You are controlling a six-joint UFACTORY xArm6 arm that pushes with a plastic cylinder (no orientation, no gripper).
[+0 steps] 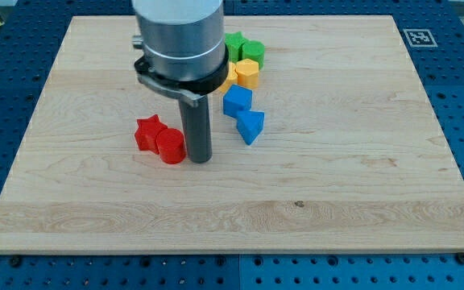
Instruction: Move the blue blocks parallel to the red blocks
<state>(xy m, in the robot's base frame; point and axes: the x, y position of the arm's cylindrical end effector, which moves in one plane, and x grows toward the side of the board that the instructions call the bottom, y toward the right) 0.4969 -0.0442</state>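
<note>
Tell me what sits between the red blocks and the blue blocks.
In the camera view, my tip stands between them, right beside the red cylinder and red star. Bare board separates it from the blue blocks toward the view's right.

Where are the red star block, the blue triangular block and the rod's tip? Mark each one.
red star block (147, 132), camera view, middle of its top face.
blue triangular block (250, 125), camera view, its top face.
my tip (199, 158), camera view, the rod's very end, right beside the red round block (171, 146).
</note>
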